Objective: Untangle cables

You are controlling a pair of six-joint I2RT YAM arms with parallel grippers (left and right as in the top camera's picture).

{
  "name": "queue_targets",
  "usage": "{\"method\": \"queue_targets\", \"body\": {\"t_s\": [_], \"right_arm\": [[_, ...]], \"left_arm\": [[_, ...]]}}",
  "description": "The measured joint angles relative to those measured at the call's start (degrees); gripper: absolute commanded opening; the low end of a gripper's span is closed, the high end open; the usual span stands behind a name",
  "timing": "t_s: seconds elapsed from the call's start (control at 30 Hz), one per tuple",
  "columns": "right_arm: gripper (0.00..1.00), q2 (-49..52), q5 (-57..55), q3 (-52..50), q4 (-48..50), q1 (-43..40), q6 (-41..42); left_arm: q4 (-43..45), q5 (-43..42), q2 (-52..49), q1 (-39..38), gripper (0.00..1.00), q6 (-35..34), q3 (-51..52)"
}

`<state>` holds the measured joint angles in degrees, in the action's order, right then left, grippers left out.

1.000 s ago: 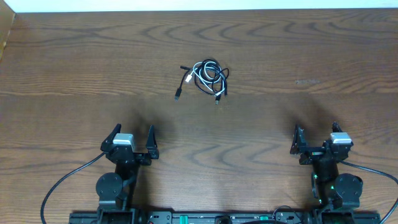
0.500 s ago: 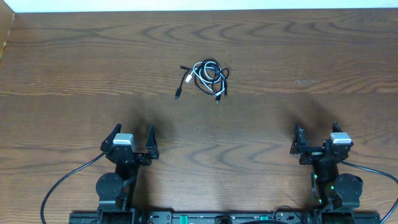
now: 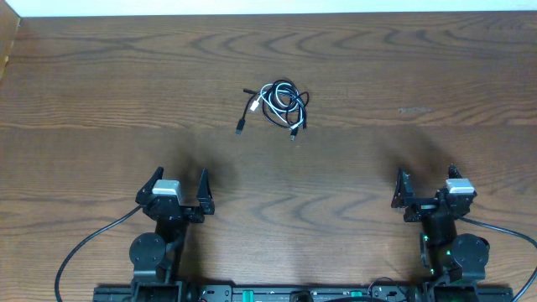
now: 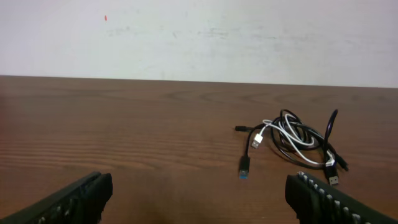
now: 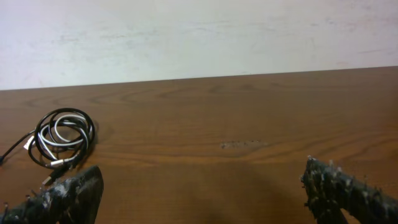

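Note:
The cables [image 3: 279, 104] lie in one small tangle of black and white loops on the wooden table [image 3: 403, 67], a little left of centre toward the far side; a black plug end [image 3: 240, 128] trails off to the left. In the left wrist view the cables [image 4: 297, 138] sit ahead and to the right, in the right wrist view the cables [image 5: 61, 137] sit far left. My left gripper [image 3: 179, 190] rests open near the front edge, well short of the tangle. My right gripper [image 3: 428, 186] is open at the front right, holding nothing.
Thin black arm cables [image 3: 84, 247] curve outward from both wrists toward the front corners. A pale wall [image 4: 199, 37] rises beyond the table's far edge. A box edge [image 3: 8, 38] shows at the far left corner.

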<state>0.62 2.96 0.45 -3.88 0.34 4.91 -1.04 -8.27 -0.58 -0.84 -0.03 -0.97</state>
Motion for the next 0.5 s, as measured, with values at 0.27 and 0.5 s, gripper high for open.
{"method": "queue_targets", "body": {"t_s": [0.27,0.5], "right_arm": [[0.99,0.0,0.0,0.0,0.0,0.0,0.0],[0.99,0.0,0.0,0.0,-0.02,0.0,0.0]], "left_arm": [[0.04,-0.55,-0.28,0.0,0.94,-11.56,0.0],[-0.74,-5.68,-5.42,0.0,0.94,-16.72,-0.72]]}}
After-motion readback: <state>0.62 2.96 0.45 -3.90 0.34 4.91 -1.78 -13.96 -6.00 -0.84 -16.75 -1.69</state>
